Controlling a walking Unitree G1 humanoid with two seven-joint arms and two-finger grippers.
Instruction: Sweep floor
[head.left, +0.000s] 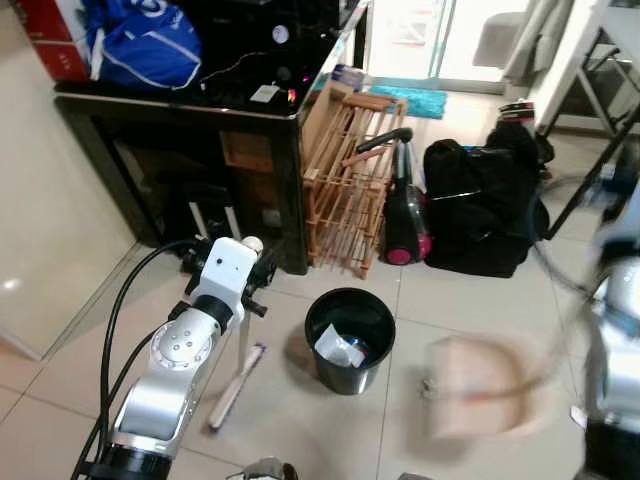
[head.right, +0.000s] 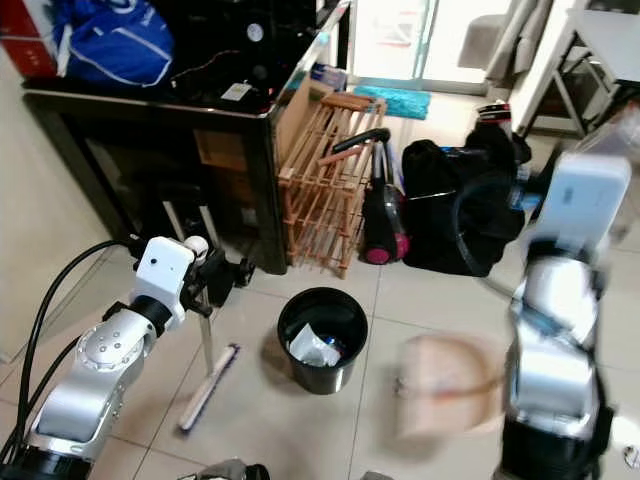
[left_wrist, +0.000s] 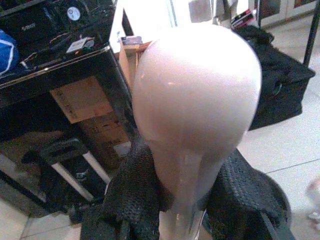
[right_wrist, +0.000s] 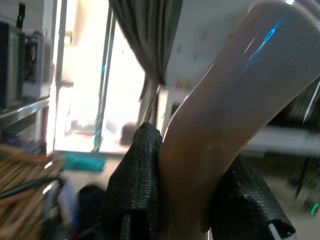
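A broom with a pale pink handle stands on the tiled floor, its round knob (head.left: 252, 243) at the top and its flat head (head.left: 236, 384) down on the tiles. My left gripper (head.left: 250, 278) is shut on the handle just below the knob (left_wrist: 197, 95); the black fingers (left_wrist: 132, 195) press it from both sides. A pale pink dustpan (head.right: 445, 385), blurred, hangs low to the right of a black bin (head.left: 350, 340). My right gripper (right_wrist: 192, 200) is shut on the dustpan's curved handle (right_wrist: 235, 100). The right arm (head.right: 560, 300) is blurred.
The bin holds crumpled paper (head.left: 340, 350). Behind it stand a wooden rack (head.left: 345, 185), a black and pink vacuum (head.left: 405, 215) and a black bag (head.left: 480, 205). A black desk (head.left: 180, 110) takes up the left. Table legs (head.left: 590, 170) rise on the right.
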